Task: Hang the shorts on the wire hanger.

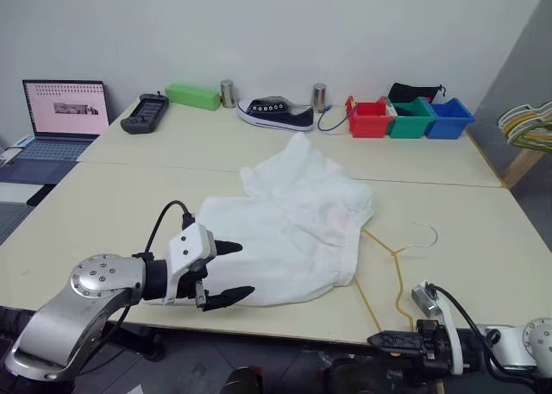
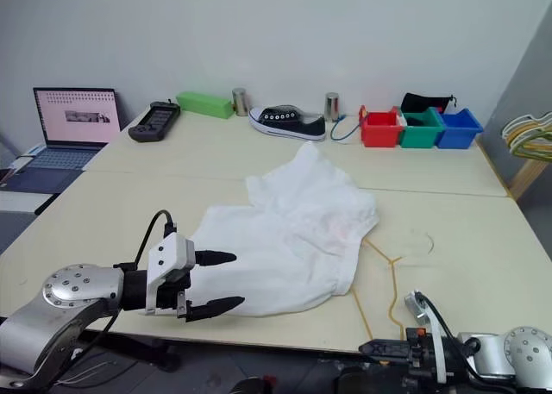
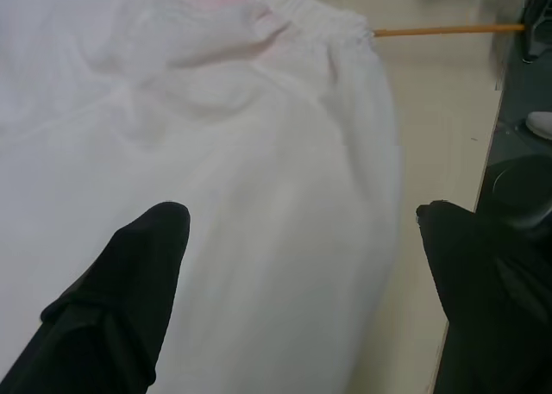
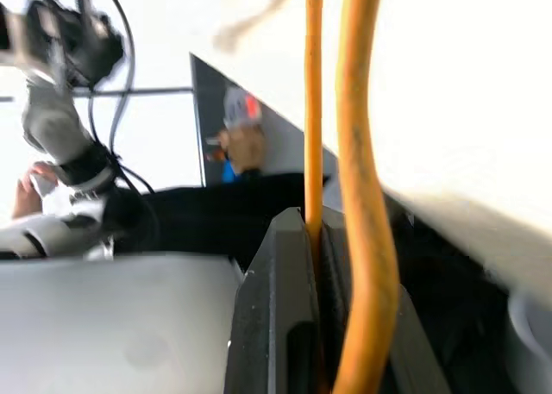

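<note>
The white shorts [image 1: 293, 230] lie spread and rumpled in the middle of the near table. Beside them on the right lies the golden-tan wire hanger [image 1: 398, 282], its hook [image 1: 429, 232] pointing right and part of it hidden under the cloth. My left gripper [image 1: 231, 272] is open at the shorts' near left edge, one black finger [image 3: 129, 299] over the cloth and the other past its hem. My right gripper [image 1: 377, 340] sits at the table's front edge. In the right wrist view its fingers [image 4: 285, 308] are shut on the hanger's orange wire [image 4: 362, 153].
Along the far table stand a dark sneaker [image 1: 276, 114], red [image 1: 369, 120], green [image 1: 410, 120] and blue bins [image 1: 449, 118], two metal cans, a green box [image 1: 192, 96] and a black controller [image 1: 144, 113]. A laptop [image 1: 65, 114] sits far left. A bunch of hangers [image 1: 528, 125] hangs at the right.
</note>
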